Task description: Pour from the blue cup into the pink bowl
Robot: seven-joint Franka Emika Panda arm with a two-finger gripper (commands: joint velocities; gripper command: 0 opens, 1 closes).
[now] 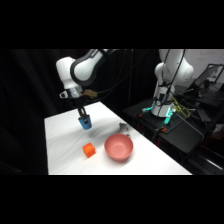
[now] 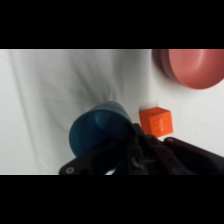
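The hand [image 1: 83, 118] is clamped on the blue cup [image 1: 85, 122], holding it just above the counter [image 1: 65, 145]. The orange cube [image 1: 89, 150] sits near, at about six o'clock, and the pink bowl [image 1: 118, 148] lies beyond at four o'clock. Carried low, the cup could clip the cube; tipped early, its contents would land short of the bowl.

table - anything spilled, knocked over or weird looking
Nothing stands out. The blue cup is in the gripper, off the white table and not yet over the pink bowl. No spill shows. The orange cube sits beside the bowl.
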